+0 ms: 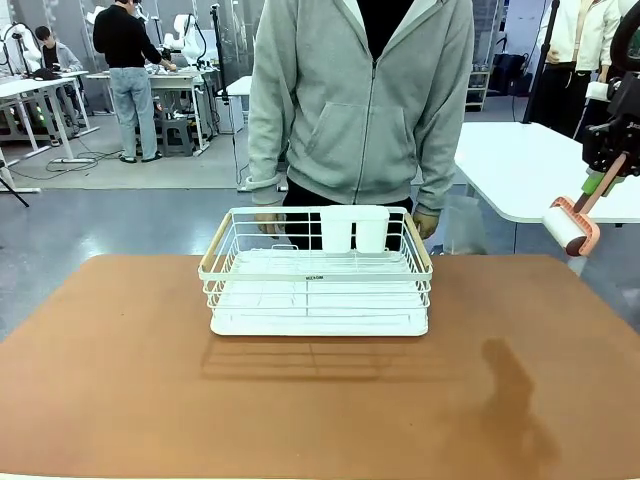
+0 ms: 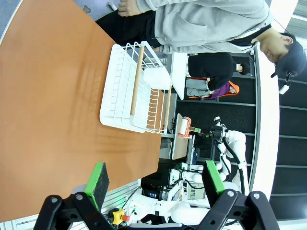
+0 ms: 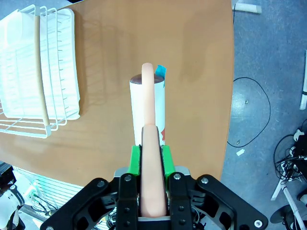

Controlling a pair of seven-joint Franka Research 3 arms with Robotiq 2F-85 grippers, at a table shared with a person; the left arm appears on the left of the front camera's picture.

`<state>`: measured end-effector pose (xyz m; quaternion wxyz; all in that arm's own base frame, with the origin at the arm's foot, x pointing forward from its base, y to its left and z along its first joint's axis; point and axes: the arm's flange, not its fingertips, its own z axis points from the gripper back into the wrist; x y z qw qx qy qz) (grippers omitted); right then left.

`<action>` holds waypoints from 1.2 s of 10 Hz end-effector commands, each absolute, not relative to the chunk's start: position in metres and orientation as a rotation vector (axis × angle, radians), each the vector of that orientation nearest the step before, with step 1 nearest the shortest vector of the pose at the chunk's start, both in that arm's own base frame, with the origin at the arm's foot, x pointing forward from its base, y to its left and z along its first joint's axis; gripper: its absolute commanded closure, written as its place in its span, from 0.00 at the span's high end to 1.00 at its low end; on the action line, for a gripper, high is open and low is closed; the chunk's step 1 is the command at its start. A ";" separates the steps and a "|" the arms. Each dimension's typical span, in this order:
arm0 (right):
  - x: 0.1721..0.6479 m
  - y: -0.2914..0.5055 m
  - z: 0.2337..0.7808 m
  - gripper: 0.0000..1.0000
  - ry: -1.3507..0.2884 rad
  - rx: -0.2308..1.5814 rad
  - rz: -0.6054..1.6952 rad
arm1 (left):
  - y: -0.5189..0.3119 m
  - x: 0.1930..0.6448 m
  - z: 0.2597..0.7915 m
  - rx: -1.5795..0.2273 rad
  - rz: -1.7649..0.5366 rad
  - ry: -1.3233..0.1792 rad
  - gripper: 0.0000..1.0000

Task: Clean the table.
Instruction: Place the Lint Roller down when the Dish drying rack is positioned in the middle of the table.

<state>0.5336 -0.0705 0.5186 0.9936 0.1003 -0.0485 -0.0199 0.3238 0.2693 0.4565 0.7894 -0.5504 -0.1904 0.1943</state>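
Note:
The reddish-brown table (image 1: 120, 380) spreads across the front view, with a white wire rack (image 1: 318, 272) standing at its far middle. High at the right, my right gripper (image 1: 606, 176) is shut on the pink handle of a lint roller (image 1: 572, 226), which hangs in the air above the table's right edge. In the right wrist view the roller (image 3: 147, 108) points away over the table (image 3: 192, 72), its handle pinched between the green pads (image 3: 135, 160). My left gripper (image 2: 156, 182) stands open above the table (image 2: 48, 105), nothing between its fingers.
A person in a grey hoodie (image 1: 362, 100) stands at the far side, hands by the rack's back edge. A white table (image 1: 530, 165) stands behind at the right. The rack (image 2: 134, 91) has wooden handles. Cables lie on the floor (image 3: 268, 105) beside the table.

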 end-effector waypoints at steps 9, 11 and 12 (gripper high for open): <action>0.534 -0.071 0.519 0.21 -0.097 0.201 -0.040 | 0.271 0.321 0.458 -1.196 0.410 -0.414 1.00; 0.558 -0.043 0.517 0.21 -0.202 0.101 -0.571 | 0.271 0.321 0.458 -1.196 0.410 -0.414 1.00; 0.563 -0.031 0.521 0.21 -0.196 0.080 -0.740 | 0.271 0.321 0.458 -1.196 0.410 -0.414 1.00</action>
